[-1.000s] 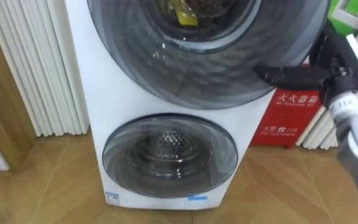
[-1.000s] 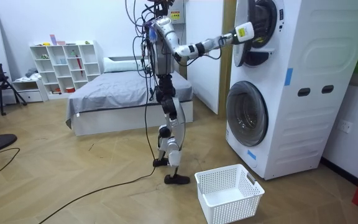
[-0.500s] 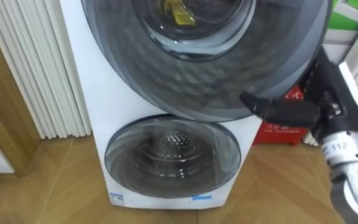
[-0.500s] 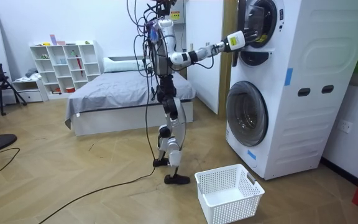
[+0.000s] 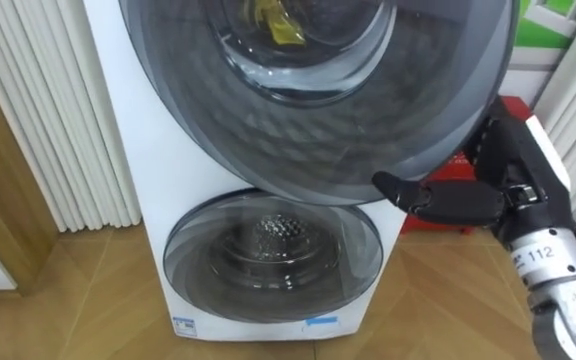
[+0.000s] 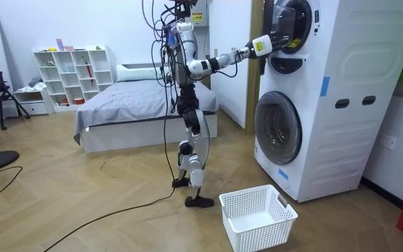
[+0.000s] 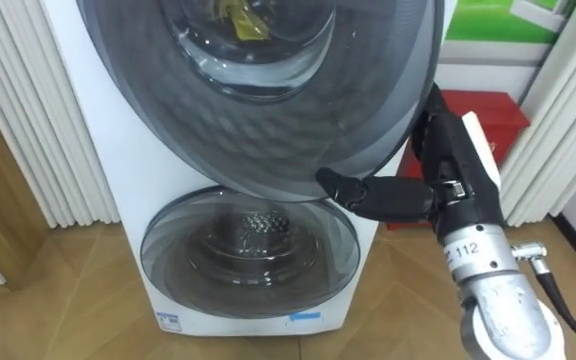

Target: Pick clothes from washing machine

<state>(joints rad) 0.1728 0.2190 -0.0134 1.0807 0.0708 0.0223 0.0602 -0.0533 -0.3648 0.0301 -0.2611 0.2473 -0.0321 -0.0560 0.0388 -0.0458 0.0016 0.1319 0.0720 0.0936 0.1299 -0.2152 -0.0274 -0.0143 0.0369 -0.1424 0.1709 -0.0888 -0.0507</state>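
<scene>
I stand facing a white stacked washing machine (image 5: 133, 130). Its upper round door (image 5: 308, 120) of dark tinted glass is swung partly out toward me. Through it I see a yellow piece of clothing (image 5: 276, 22) inside the drum. My right hand (image 5: 508, 190) is at the door's lower right rim, thumb stretched along the front under the glass and fingers wrapped over the edge. In the room view the right arm reaches out to the upper door (image 6: 282, 24). The lower door (image 5: 273, 255) is closed, with a bare metal drum behind it.
A white laundry basket (image 6: 257, 217) sits on the wooden floor in front of the machine. A red box (image 7: 483, 110) stands at the machine's right, and white pleated panels (image 5: 38, 110) at its left. A bed (image 6: 131, 105) and shelves are behind me.
The upper door has swung further out toward me. My right hand has come down and left with its rim, the arm drawing back.
</scene>
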